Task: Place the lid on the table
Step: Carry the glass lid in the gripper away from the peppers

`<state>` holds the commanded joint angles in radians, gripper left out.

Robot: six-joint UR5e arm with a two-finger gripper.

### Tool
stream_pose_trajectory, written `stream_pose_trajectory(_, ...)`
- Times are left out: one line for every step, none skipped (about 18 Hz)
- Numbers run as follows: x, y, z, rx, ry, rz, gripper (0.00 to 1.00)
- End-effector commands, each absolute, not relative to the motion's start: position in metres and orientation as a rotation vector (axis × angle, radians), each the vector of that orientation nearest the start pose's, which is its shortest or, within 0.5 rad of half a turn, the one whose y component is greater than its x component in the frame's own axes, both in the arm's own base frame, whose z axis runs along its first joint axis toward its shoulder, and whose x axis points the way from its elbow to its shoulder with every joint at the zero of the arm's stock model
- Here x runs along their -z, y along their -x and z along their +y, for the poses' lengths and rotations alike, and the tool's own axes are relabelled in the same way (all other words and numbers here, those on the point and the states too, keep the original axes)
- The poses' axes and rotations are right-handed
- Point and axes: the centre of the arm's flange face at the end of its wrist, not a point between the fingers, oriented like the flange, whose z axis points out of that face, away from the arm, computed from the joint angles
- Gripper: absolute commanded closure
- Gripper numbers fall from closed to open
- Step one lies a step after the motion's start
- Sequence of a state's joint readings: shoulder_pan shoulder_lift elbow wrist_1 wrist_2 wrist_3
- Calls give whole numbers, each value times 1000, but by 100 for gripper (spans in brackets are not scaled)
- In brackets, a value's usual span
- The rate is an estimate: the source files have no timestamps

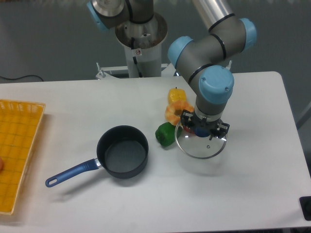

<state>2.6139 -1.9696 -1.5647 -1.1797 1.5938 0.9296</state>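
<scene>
You will find no text, brand or number that can be read here. A small red-and-white sticker (138,52) sits on the robot's grey metal base column (141,43), but its marks are too small to make out.

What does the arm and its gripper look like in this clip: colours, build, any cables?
The arm is made of grey and silver tube sections with round light blue joint caps. It rises from a silver-grey column behind the table. The gripper is small, black and two-fingered. No loose cables or readable markings show on the arm.
</scene>
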Motion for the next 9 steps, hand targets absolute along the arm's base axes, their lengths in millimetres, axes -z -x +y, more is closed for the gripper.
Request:
stream_pose_trajectory(-302, 478, 429, -14, 3158, -182, 48)
stream_pose_trajectory(-301, 481, 430, -17, 3158, -182, 48)
stream_pose_trajectory(-297, 482, 431, -13, 3160, -182, 48)
stream_pose_trajectory(-295, 484, 433, -11, 3161, -182, 48)
stream_pose_trajectory(-292, 488, 435, -11, 3161, -182, 48)
stream_pose_trajectory(-291, 489, 436, -11, 3161, -179, 48)
stream_pose_trajectory(-288, 491, 437, -9, 3162, -182, 48)
stream_pose_trajectory(-287, 493, 438, -9, 3162, -182, 48)
stream_pose_trajectory(-284, 495, 439, -5, 3164, -182, 48)
